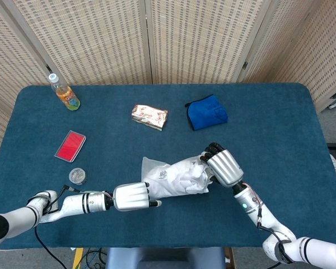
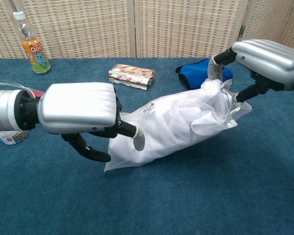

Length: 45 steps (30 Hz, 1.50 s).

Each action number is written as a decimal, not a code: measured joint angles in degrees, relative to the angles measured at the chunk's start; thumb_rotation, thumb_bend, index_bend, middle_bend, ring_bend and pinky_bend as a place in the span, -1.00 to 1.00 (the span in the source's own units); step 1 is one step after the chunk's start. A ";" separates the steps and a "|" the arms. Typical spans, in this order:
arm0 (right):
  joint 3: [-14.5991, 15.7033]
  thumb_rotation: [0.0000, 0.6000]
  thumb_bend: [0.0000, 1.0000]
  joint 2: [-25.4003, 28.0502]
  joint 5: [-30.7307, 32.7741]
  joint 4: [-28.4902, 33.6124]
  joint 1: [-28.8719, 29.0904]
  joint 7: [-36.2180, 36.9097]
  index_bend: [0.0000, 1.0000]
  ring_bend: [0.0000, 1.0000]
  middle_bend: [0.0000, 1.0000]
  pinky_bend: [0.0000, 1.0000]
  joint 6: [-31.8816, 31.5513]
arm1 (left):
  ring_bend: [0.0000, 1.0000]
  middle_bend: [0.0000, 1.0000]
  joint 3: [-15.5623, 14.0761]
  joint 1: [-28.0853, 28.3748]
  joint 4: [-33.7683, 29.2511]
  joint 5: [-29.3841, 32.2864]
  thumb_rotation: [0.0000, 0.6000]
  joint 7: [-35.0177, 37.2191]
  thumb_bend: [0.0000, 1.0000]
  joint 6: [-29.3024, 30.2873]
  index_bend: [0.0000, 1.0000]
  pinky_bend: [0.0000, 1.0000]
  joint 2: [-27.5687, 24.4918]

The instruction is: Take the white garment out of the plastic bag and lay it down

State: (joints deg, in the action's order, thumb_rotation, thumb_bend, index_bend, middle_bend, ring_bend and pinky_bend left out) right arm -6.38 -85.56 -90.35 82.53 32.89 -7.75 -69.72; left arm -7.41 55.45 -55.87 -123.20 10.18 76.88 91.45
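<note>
Right hand [image 1: 224,167] grips plastic bag [image 2: 171,125]; left hand [image 1: 131,197] spread beside it; blue table [image 1: 280,129], wicker screens [image 1: 201,39].

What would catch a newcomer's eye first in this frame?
The white bag stuffed with the garment, near the table's front middle, stands out against the blue cloth. The right hand grips its bunched right end, lifted off the table, while the left hand reaches in at its lower left end. Behind lie a blue pouch, a foil packet and a bottle.
</note>
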 measured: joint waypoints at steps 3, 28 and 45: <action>0.04 1.00 0.36 0.01 0.10 0.01 0.05 -0.05 0.79 -0.31 0.06 -0.47 0.08 | 0.81 0.94 -0.04 0.39 2.17 1.13 1.00 0.33 -0.47 -0.87 -0.32 0.62 1.75; 0.62 1.00 0.36 -0.11 0.51 -0.06 0.20 0.35 0.79 -0.31 0.06 -0.47 0.59 | 0.78 0.92 -5.19 -0.32 6.99 3.28 1.00 -7.19 -0.55 -2.28 -0.33 0.62 2.54; 0.56 1.00 0.36 0.01 0.82 0.31 0.17 -0.14 0.79 -0.31 0.06 -0.47 0.54 | 0.77 0.90 -6.54 -1.23 7.88 4.52 1.00 -5.89 -0.56 -2.08 -0.43 0.62 4.58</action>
State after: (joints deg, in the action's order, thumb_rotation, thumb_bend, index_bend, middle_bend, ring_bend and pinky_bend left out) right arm -5.82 -85.56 -89.53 82.84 33.07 -7.89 -69.18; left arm -13.95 54.22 -47.98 -118.67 4.29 74.79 96.03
